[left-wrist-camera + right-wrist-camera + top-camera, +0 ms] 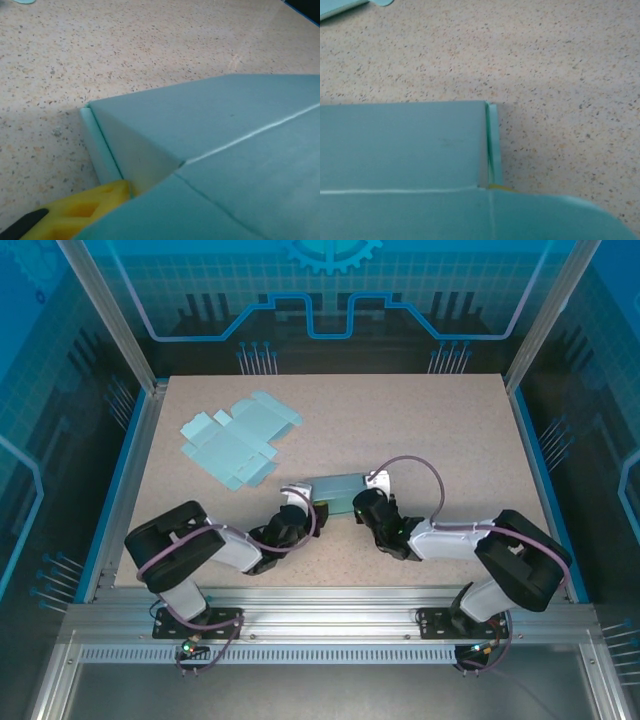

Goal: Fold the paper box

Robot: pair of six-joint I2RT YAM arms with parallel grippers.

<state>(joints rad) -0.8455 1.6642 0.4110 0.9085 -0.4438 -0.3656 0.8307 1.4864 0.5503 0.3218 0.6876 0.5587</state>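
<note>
Arms (450, 537) reach in from the near edge — left gripper (303, 510) and right gripper (362, 506) sit at either end of the teal paper box (335, 488) mid-table; jaw widths cannot be told. Beyond, left, an unfolded blank (238, 440) lies flat.

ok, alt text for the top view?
A partly folded teal box sits near the front middle of the table, with the left arm and right arm reaching in to its two ends. A flat teal blank lies at the far left.
</note>
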